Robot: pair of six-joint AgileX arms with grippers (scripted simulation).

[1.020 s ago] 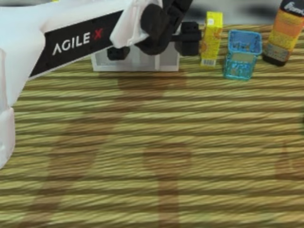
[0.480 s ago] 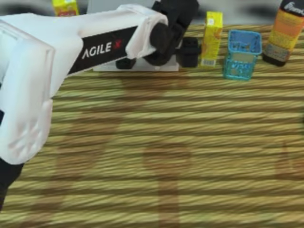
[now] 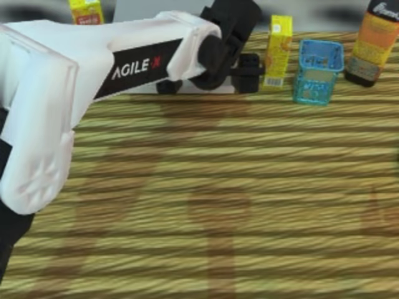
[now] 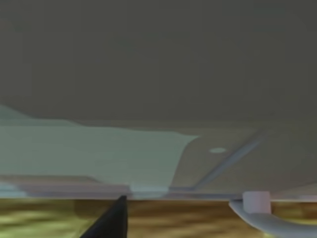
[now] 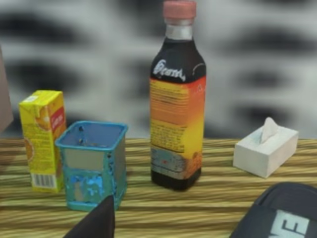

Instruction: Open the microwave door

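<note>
At bench's far edge, left claw (image 3: pixel 249 65) by microwave door (image 4: pixel 94 153); can't tell its spread. Hook handle (image 4: pixel 267 220), swing wide, slow arc.

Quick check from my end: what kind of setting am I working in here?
Likely a simulated kitchen-style tabletop: a microwave at the back of a straw-mat table, with a juice carton and a sauce bottle beside it.

left arm (image 3: pixel 93 68) covers most of the microwave (image 3: pixel 140 9) up top. dark bottle (image 3: pixel 376 37) is cut off at the edge, and the right arm's out of shot.
</note>
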